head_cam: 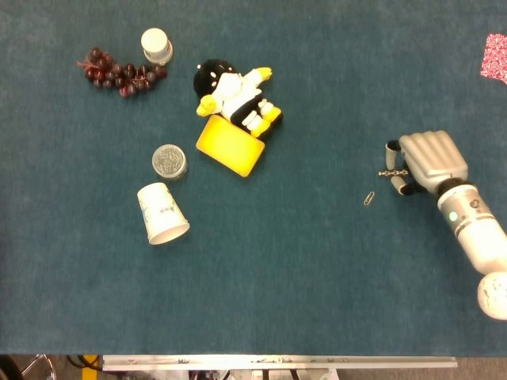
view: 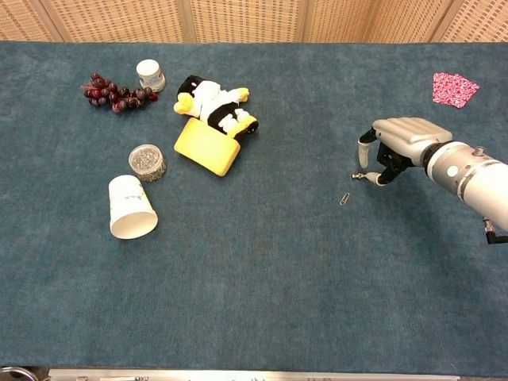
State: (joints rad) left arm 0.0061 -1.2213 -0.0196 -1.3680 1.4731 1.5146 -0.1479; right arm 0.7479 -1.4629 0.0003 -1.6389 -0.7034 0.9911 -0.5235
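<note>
The right hand (head_cam: 424, 160) hangs knuckles-up over the blue tabletop (head_cam: 317, 277), fingers curled down and pinching a short metal chain (view: 363, 175) that sticks out level toward the middle. A paper clip (head_cam: 369, 198) lies just beside it on the cloth. Well apart to the left sit a yellow tray (head_cam: 230, 146), a plush penguin (head_cam: 234, 93), a tipped paper cup (head_cam: 162, 213), a clip tin (head_cam: 169, 161), grapes (head_cam: 120, 73) and a white jar (head_cam: 156, 45).

One paper cup (head_cam: 162, 213), one small jar (head_cam: 169, 161), one white bottle (head_cam: 156, 45), one bunch of grapes (head_cam: 120, 73), one soft toy (head_cam: 234, 96), one yellow tray (head_cam: 230, 145), one paper clip (head_cam: 369, 198), one little chain (head_cam: 391, 172) and one pink cloth (head_cam: 496, 58) can be counted on the table (head_cam: 317, 285).
</note>
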